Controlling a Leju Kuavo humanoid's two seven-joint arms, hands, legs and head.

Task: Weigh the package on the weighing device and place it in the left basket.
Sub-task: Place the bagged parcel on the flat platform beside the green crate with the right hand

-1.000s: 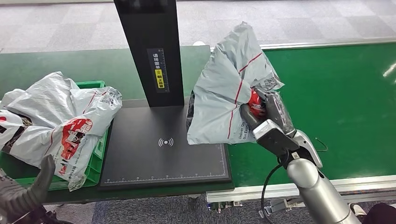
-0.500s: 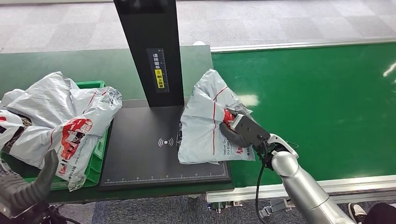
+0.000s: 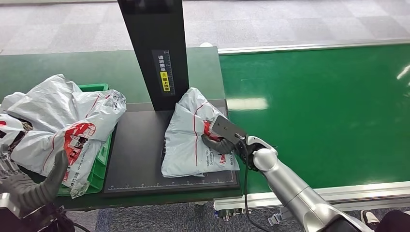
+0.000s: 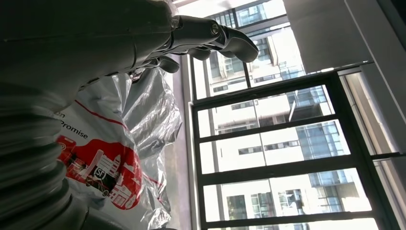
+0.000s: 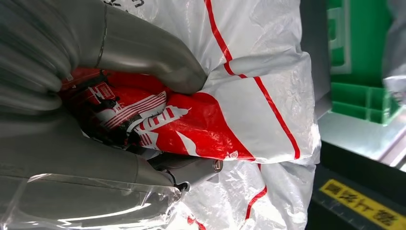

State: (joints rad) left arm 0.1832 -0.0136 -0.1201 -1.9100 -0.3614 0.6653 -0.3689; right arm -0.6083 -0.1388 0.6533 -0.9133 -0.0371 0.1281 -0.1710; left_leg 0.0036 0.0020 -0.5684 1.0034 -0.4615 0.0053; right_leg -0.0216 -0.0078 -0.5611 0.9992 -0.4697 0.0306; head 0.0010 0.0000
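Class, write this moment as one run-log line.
stage: weighing | package: on scale platform | right robot hand: gripping package | left robot hand: empty, near basket

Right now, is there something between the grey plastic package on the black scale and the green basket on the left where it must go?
Yes. The green basket is already heaped with grey plastic mail bags that spill over its rim toward the black scale platform. The right hand grips the grey package on the platform; no other obstacle is visible.

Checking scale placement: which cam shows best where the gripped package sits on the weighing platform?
Head view: the grey package lies on the black weighing platform beside the post, the right hand gripping it. Right wrist view shows fingers on its red print close up, little platform. Left wrist view shows another bag and windows.
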